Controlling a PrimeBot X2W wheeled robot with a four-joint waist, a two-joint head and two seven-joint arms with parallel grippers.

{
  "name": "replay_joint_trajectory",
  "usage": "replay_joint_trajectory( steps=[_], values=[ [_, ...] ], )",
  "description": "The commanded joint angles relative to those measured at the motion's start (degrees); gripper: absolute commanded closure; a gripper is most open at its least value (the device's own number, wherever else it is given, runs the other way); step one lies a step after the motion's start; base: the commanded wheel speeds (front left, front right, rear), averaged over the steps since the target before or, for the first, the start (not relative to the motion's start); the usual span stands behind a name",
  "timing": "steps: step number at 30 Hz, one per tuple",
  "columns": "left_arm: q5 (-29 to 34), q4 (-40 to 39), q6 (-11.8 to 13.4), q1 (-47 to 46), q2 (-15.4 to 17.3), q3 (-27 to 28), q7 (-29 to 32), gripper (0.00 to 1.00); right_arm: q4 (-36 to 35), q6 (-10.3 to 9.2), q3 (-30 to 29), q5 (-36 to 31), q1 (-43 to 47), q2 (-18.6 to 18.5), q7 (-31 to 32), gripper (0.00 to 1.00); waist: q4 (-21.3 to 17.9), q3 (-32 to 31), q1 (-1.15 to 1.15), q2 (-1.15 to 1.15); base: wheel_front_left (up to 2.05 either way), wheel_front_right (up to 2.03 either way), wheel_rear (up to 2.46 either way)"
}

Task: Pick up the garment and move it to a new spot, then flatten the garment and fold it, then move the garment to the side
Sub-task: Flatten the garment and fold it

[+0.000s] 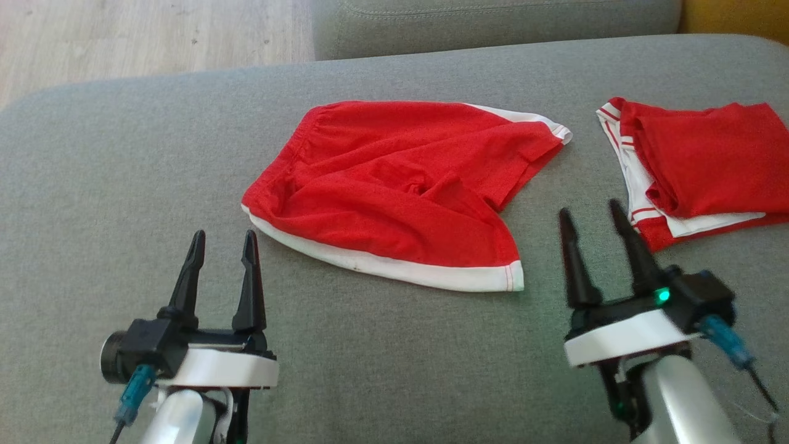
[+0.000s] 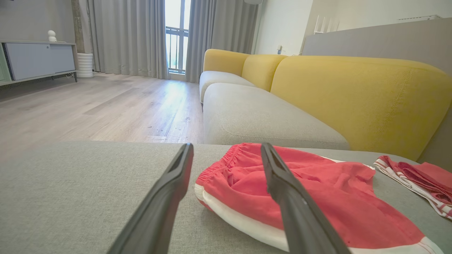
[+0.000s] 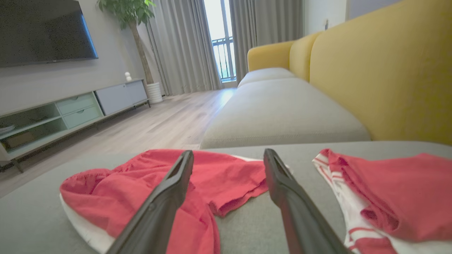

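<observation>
The red shorts [image 1: 394,191] are lying pretty much dead centre on the grey seat cushion [image 1: 123,185], rumpled, not flat at all. From the head view the gathered elastic waistband faces the robot's left and the two white-trimmed legs splay off to its right, one toward the far side and one toward the near side. So the long axis runs roughly left to right, tilted a bit.

The left gripper [image 1: 224,237] sits just off the shorts' near-left corner, fingers spread wide with nothing between them. The right gripper [image 1: 589,209] is the same deal, wide open and empty, parked between the shorts and a second red-and-white garment [image 1: 709,160] that's folded up at the robot's right. Neither claw touches any cloth as far as I can tell.

The head view gives you the layout from above plus a strip of wood floor [image 1: 123,43]. The wrist views look low across the cushion instead. The left wrist view shows the waistband ruffle up close between its fingers, and behind it the yellow sofa back [image 2: 353,95], grey curtains [image 2: 123,35] and a bright balcony door [image 2: 174,35]. The right wrist view adds the wall TV [image 3: 42,31], a long low TV cabinet [image 3: 70,109] and a potted tree [image 3: 130,14].
</observation>
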Motion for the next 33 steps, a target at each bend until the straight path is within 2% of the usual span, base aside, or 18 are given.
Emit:
replay_joint_trajectory(
  steps=[1,7,14,33],
  values=[
    [0.6,-1.4,-0.5,-1.9,0.3,2.6,-0.5,0.00,-1.1,0.39,2.4,0.4,-0.1,0.2,0.8,0.00,0.2,0.2,0.00,0.00,0.00,0.00,0.00],
    [1.6,-0.4,-2.0,-2.0,-1.0,3.6,-0.5,0.00,3.4,0.39,6.0,1.5,0.3,0.2,6.0,0.00,1.1,0.9,0.00,0.00,0.00,0.00,0.00],
    [2.8,0.7,-3.5,-2.7,-2.3,4.2,-0.5,0.00,8.7,0.39,7.3,3.4,-0.8,0.2,9.7,0.00,2.4,1.7,0.00,0.00,0.00,0.00,0.00],
    [5.1,2.2,-5.6,-2.7,-4.3,5.7,-0.5,0.00,17.5,0.39,9.6,6.4,-4.6,0.2,7.1,0.00,4.8,1.6,0.00,0.00,0.00,0.00,0.00]
  ],
)
